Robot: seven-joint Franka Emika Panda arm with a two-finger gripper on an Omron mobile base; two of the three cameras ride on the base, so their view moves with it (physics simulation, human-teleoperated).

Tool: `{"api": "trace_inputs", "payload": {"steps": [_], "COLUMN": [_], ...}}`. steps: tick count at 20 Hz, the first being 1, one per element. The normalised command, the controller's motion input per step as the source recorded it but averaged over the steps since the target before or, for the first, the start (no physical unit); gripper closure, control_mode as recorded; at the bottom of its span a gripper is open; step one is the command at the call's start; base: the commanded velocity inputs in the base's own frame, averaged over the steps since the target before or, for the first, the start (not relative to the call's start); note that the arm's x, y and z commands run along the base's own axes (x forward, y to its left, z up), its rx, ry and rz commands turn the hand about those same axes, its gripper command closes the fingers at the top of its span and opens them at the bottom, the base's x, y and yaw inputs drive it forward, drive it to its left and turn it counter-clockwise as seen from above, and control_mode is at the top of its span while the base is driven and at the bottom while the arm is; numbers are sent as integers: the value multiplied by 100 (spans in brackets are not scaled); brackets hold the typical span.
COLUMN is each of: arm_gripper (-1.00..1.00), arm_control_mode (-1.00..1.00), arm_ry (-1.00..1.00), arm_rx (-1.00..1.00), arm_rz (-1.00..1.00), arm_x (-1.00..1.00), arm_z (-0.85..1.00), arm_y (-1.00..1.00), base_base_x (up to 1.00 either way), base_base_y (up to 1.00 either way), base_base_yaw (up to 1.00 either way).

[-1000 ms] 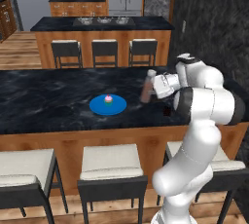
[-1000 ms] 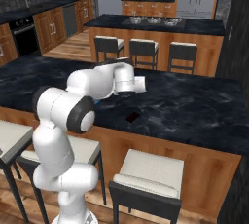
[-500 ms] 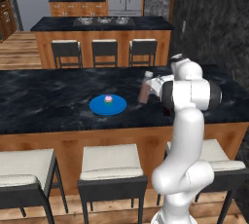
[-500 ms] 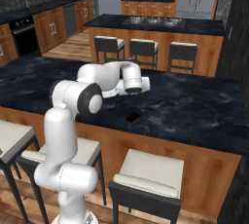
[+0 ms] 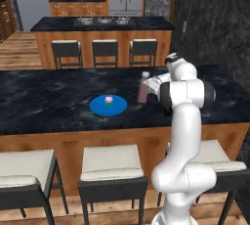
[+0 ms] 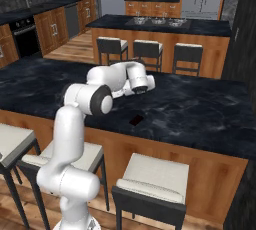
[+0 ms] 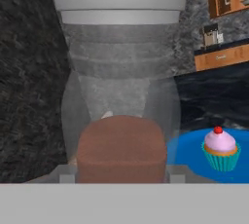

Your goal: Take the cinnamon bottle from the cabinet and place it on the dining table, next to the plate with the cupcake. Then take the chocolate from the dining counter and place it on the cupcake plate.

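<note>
My gripper is shut on the cinnamon bottle, a clear bottle with a grey cap and brown contents, held upright low over the dark dining counter. Just left of the bottle lies the blue plate with the pink cupcake. In the hand view the bottle stands close up, with the cupcake and the plate to its right. The chocolate, a small dark square, lies on the counter near its front edge, below my forearm. Whether the bottle touches the counter I cannot tell.
Stools line the near side of the counter. Behind it stands a kitchen island with three chairs. A dark wall rises at the right end of the counter.
The arm has swung its elbow upright over the counter's front edge. The bottle has shifted slightly left, closer to the plate, still in the grip.
</note>
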Motion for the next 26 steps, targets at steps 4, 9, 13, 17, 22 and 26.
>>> {"api": "trace_inputs", "payload": {"steps": [4,9,13,17,22,26], "arm_gripper": [100,100,100,100,100,100], "arm_control_mode": [-100,-100,-100,-100,-100,-100], "arm_ry": [-5,-8,-10,-16,-13,-2], "arm_rx": [-13,-16,-14,-7,1,20], "arm_rz": [0,0,0,0,0,0], "arm_x": [3,13,12,16,19,19], "arm_z": [-21,-14,-8,-10,-16,-14], "arm_y": [23,10,0,0,0,0], "base_base_x": [0,0,0,0,0,0], "base_base_y": [0,0,0,0,0,0], "base_base_yaw": [0,0,0,0,0,0]}}
